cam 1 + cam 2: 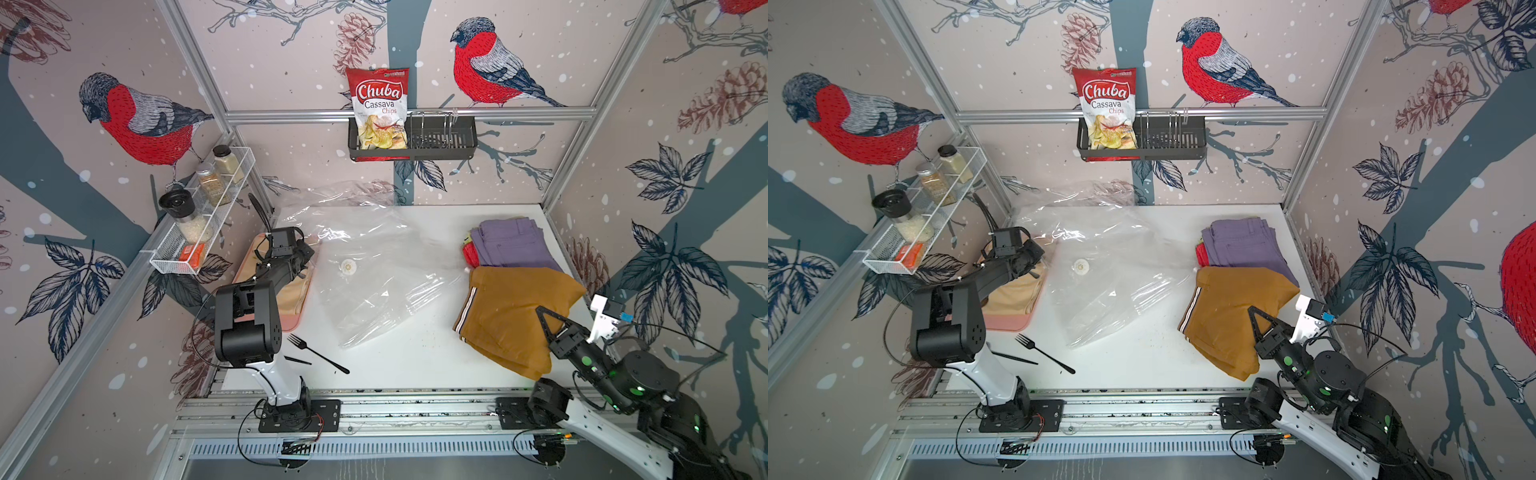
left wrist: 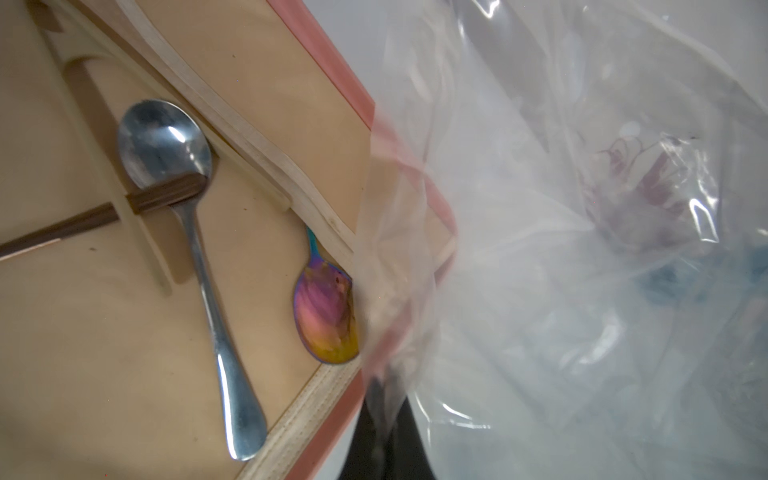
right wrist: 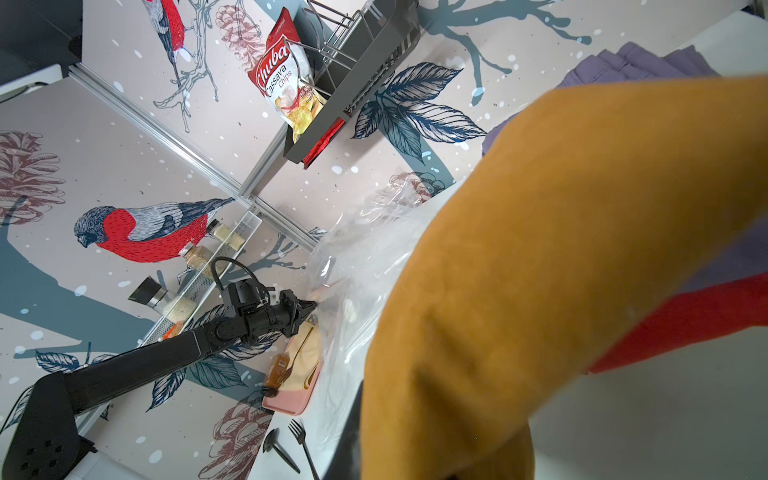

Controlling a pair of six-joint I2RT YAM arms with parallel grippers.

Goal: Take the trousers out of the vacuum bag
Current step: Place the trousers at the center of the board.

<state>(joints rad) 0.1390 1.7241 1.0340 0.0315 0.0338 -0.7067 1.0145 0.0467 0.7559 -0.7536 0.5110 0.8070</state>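
While the left fingers [image 1: 309, 250] sit clamped on the far-left edge of the vacuum bag [image 1: 374, 282], both top views show that bag flat on the white desk [image 1: 395, 365] — clear crinkly film, round white valve [image 1: 347, 267] up, nothing coloured inside. The trousers [image 1: 515, 249] are stacked just past its right edge: purple twill over red, plus a mustard-brown pair [image 1: 519, 316] with striped side tape slumped on the stack's near side. The right fingers [image 1: 542, 318], pressed nearly together, meet that pair's near-right edge.

Left wrist: film bunched between the dark fingers, over the rim of a pink tray [image 2: 345, 79] lined in beige cloth. A steel spoon [image 2: 199, 270] and an iridescent spoon [image 2: 328, 316] lie inside.

Right wrist: soft mustard cloth fills much of the frame, running down to the fingers — looks pinched there. Purple and red folds sit behind.
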